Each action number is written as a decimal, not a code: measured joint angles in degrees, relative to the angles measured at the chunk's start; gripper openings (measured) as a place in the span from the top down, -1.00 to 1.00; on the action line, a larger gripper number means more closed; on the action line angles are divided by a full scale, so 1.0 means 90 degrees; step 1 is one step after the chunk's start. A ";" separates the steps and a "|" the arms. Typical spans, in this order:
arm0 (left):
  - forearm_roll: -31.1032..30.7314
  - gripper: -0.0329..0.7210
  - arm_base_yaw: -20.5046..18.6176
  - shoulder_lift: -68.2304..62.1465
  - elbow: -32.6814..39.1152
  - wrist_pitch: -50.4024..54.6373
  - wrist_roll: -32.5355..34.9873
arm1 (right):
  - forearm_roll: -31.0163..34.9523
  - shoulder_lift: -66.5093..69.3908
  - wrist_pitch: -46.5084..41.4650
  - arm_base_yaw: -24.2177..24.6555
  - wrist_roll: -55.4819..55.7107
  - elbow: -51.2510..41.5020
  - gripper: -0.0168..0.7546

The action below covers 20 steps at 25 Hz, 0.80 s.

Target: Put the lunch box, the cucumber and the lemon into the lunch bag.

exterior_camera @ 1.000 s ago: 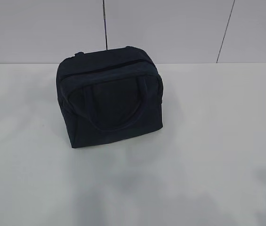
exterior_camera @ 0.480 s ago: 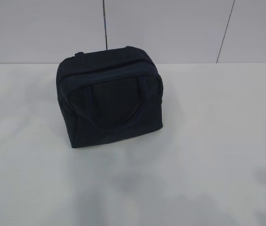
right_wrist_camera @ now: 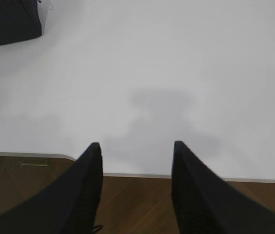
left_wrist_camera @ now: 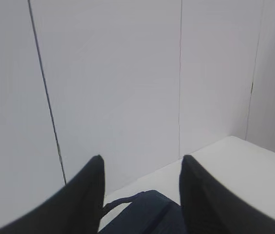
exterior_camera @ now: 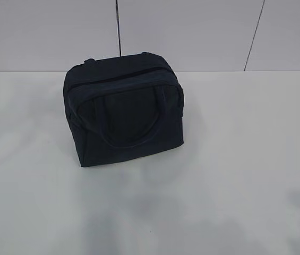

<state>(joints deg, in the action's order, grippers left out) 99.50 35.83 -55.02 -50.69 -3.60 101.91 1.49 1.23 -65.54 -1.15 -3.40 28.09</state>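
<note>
Nothing moved. Lunch bag (exterior_camera: 123,109) sat zipped on the table (exterior_camera: 245,159); no food showed, so packing seemed done. Left gripper (left_wrist_camera: 142,168) and right gripper (right_wrist_camera: 136,153) gaped empty.

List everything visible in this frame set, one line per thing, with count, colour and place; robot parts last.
lunch bag: one, dark navy, standing left of centre near the table's far edge, zipped shut, loop handle lying against its front
table: one, white, otherwise bare in all views
wall: pale grey panels with dark seams, behind the table
floor: brown wood, below the table's near edge
left gripper: one, black, jaws apart, empty, above the bag
right gripper: one, black, jaws apart, empty, over the table's near edge
</note>
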 joint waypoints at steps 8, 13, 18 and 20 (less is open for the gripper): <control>-0.2361 -0.04 0.0000 0.0000 0.0094 0.1161 -0.1969 | 0.0000 0.0000 0.0000 0.0000 0.0000 0.0000 0.05; -0.2600 -0.02 0.0000 -0.0024 0.0726 0.1269 -0.2055 | 0.0000 0.0000 0.0000 0.0000 0.0000 0.0000 0.05; -0.2642 0.00 0.0000 -0.0024 0.1039 0.1308 -0.2085 | 0.0000 0.0000 0.0000 0.0000 0.0000 0.0000 0.05; -0.2642 0.01 0.0000 0.0016 0.1055 0.1308 -0.2085 | 0.0000 0.0000 0.0000 0.0000 0.0000 0.0000 0.05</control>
<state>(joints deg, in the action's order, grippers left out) 75.72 35.83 -54.88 -41.19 8.17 83.14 1.49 1.23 -65.54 -1.15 -3.40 28.09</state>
